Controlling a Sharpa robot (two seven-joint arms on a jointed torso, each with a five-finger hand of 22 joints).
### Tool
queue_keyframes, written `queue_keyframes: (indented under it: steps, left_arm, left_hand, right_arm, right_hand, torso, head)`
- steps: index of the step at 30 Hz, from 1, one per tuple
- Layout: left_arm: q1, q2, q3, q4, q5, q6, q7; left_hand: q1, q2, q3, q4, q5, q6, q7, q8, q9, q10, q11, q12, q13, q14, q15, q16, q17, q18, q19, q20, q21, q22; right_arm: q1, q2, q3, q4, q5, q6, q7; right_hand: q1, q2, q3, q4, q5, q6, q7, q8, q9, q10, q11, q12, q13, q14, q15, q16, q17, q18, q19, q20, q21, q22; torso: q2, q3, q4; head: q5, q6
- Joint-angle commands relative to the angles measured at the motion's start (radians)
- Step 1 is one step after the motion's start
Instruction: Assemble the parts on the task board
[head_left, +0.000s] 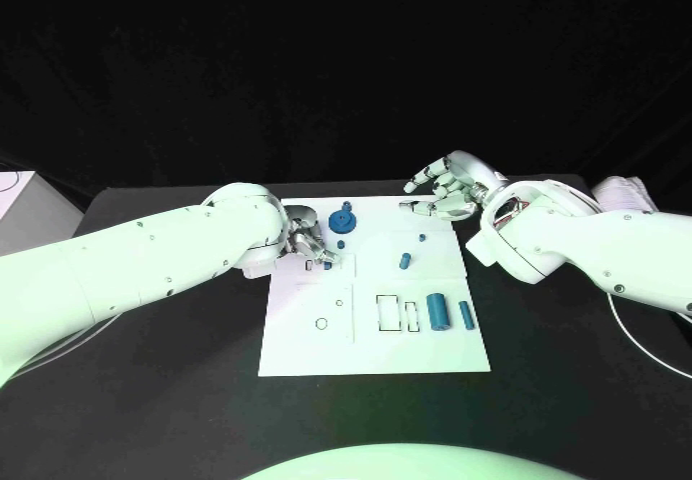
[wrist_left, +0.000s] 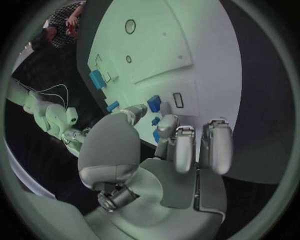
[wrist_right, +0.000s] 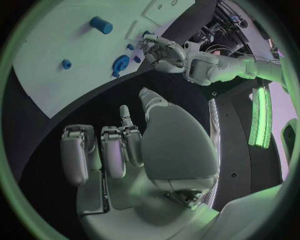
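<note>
The white task board (head_left: 310, 345) lies mid-table. On it are a round blue part (head_left: 342, 220), a small blue peg (head_left: 423, 237), a blue cylinder (head_left: 405, 261) and blue blocks (head_left: 436, 311) beside a rectangular outline. My left hand (head_left: 307, 242) hovers over the board's left edge near the round part (wrist_left: 154, 103). Its thumb and a finger are open by a small blue part (wrist_left: 156, 135). My right hand (head_left: 447, 190) is at the board's far right corner, fingers apart, holding nothing. From the right wrist I see the round part (wrist_right: 120, 64), the cylinder (wrist_right: 100, 24) and the left hand (wrist_right: 162, 50).
A ring mark (head_left: 320, 322) and a small hole (head_left: 339, 302) sit on the board's left half. A white box (head_left: 18, 205) stands at the table's far left edge. White cable lies at the far right (head_left: 623, 190).
</note>
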Motion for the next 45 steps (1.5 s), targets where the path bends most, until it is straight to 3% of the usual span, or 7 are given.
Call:
queue_keyframes:
  steps: [1,8,15,25,31,34,45]
  left_arm:
    - [0.0,-0.001,0.001,0.002,0.007,-0.023,-0.007]
    - [-0.001,-0.009,0.006,0.011,0.007,-0.052,-0.008]
    - [-0.001,-0.025,0.021,0.034,0.041,-0.072,-0.003]
    - [0.011,-0.081,0.094,0.073,0.124,-0.034,-0.006]
    - [0.051,-0.086,0.112,-0.005,0.114,-0.005,-0.016]
    - [0.063,-0.076,0.115,-0.053,0.107,0.002,-0.018]
    - [0.076,-0.014,0.115,-0.186,0.101,0.028,-0.014]
  left_hand:
    - [-0.02,0.003,-0.024,0.001,-0.063,0.005,0.004,-0.007,0.002,-0.004,0.002,-0.004,0.003,0.106,0.001,0.004,0.263,-0.004,-0.006,0.003,-0.005,0.051]
    - [-0.052,0.021,-0.087,0.002,-0.19,0.01,0.002,-0.013,0.01,-0.001,0.0,-0.002,0.008,0.106,0.0,0.004,0.263,-0.004,-0.003,0.002,-0.004,0.056]
    - [-0.055,0.026,-0.096,0.002,-0.198,0.011,0.002,-0.013,0.012,0.0,0.0,-0.001,0.011,0.106,0.0,0.004,0.263,-0.005,-0.002,0.002,-0.003,0.058]
    - [0.027,0.043,-0.1,-0.001,-0.179,-0.02,0.012,-0.026,0.021,-0.032,0.009,-0.021,-0.02,0.106,0.007,0.004,0.263,0.004,-0.028,0.005,-0.021,0.021]
    - [0.074,0.046,-0.113,-0.001,-0.177,-0.084,0.047,-0.094,-0.021,-0.071,0.039,-0.036,-0.048,0.096,0.033,-0.011,0.242,0.01,-0.051,0.024,-0.037,-0.008]
    - [0.076,0.047,-0.114,-0.001,-0.177,-0.085,0.049,-0.099,-0.026,-0.072,0.04,-0.036,-0.049,0.096,0.034,-0.011,0.243,0.01,-0.051,0.026,-0.037,-0.007]
    - [0.082,0.05,-0.114,-0.001,-0.176,-0.084,0.05,-0.105,-0.033,-0.072,0.042,-0.033,-0.047,0.097,0.036,-0.009,0.245,0.009,-0.048,0.028,-0.035,-0.003]
  right_arm:
    - [-0.001,0.0,0.001,0.0,-0.002,0.008,0.005]
    - [-0.001,0.001,0.001,-0.002,-0.002,0.007,0.007]
    - [-0.002,0.002,0.001,-0.006,-0.002,0.005,0.008]
    - [-0.003,0.002,0.0,-0.025,0.005,0.0,0.011]
    - [-0.003,0.005,0.0,-0.04,0.007,-0.001,0.01]
    - [-0.003,0.007,0.0,-0.044,0.008,-0.001,0.009]
    - [-0.003,0.015,0.0,-0.047,0.008,0.002,0.009]
  right_hand:
    - [-0.012,-0.001,-0.005,0.001,0.005,-0.006,0.001,0.006,0.0,0.018,0.003,-0.005,0.183,0.087,0.003,-0.003,0.186,0.008,0.061,0.005,-0.004,0.202]
    - [-0.015,-0.003,-0.008,0.0,0.001,-0.008,0.001,0.006,0.0,0.015,0.003,-0.009,0.18,0.086,0.003,-0.005,0.181,0.009,0.059,0.005,-0.009,0.198]
    - [-0.016,-0.003,-0.009,0.0,0.0,-0.009,0.001,0.006,0.0,0.013,0.003,-0.011,0.179,0.086,0.003,-0.006,0.179,0.01,0.058,0.005,-0.011,0.197]
    - [-0.016,-0.003,-0.009,0.0,0.0,-0.009,0.001,0.006,0.0,0.013,0.003,-0.011,0.179,0.086,0.003,-0.006,0.179,0.01,0.058,0.005,-0.011,0.197]
    - [-0.018,-0.002,-0.011,0.0,-0.002,-0.011,0.002,0.006,-0.001,0.012,0.003,-0.012,0.178,0.086,0.003,-0.006,0.179,0.01,0.058,0.005,-0.011,0.197]
    - [-0.018,-0.002,-0.011,0.0,-0.002,-0.011,0.002,0.006,-0.001,0.012,0.003,-0.012,0.178,0.086,0.003,-0.006,0.179,0.01,0.058,0.005,-0.011,0.197]
    - [-0.018,-0.002,-0.011,-0.001,-0.002,-0.011,0.002,0.006,-0.001,0.013,0.003,-0.012,0.178,0.086,0.003,-0.006,0.18,0.009,0.059,0.005,-0.01,0.198]
  torso:
    - [0.001,-0.0005,0.0004]
    - [0.0,-0.0008,-0.0008]
    - [-0.001,-0.0012,-0.0013]
    - [-0.005,0.001,0.0022]
    - [-0.005,-0.0006,0.0015]
    - [-0.002,0.0004,0.0007]
    - [0.01,-0.0028,-0.0006]
  head:
    - [0.0,0.002]
    - [0.0,0.004]
    - [0.0,0.011]
    - [0.003,0.025]
    - [0.007,0.034]
    - [0.008,0.04]
    - [0.013,0.05]
